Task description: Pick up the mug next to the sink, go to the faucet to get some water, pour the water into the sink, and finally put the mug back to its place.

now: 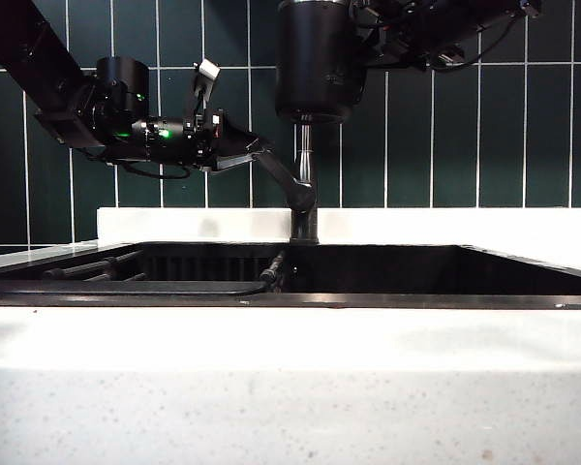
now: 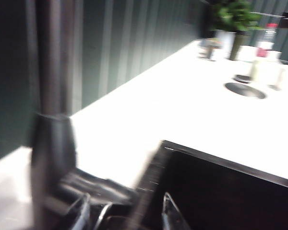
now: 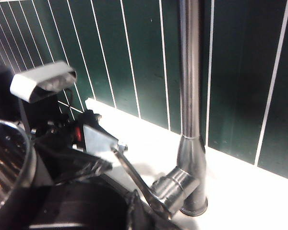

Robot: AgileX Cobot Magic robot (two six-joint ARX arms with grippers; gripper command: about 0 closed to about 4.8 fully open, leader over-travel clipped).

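1. Exterior view: mug hanging up at 12 o'clock, matte black, right above the faucet pipe, well clear of the sink.
2. Right gripper not really visible itself, just its arm coming in from 1 o'clock behind the mug. Clamped down tight, and the mug's steel rim sits at 8 o'clock in the right wrist view, so closed on the mug by the look of it.
3. Left gripper reaching in from 9 o'clock, jaws part open, fingertips right at the grey lever handle on the faucet's side. Can't tell if actually touching or just beside it.
4. Left wrist view super blurry: faucet pipe at 10 o'clock, lever down at 7 o'clock with the finger tips either side of it, sink rim at 5 o'clock.
5. White stone counter running back, a potted plant and some bottles at 1 o'clock.
6. Dark green tile wall behind everything.
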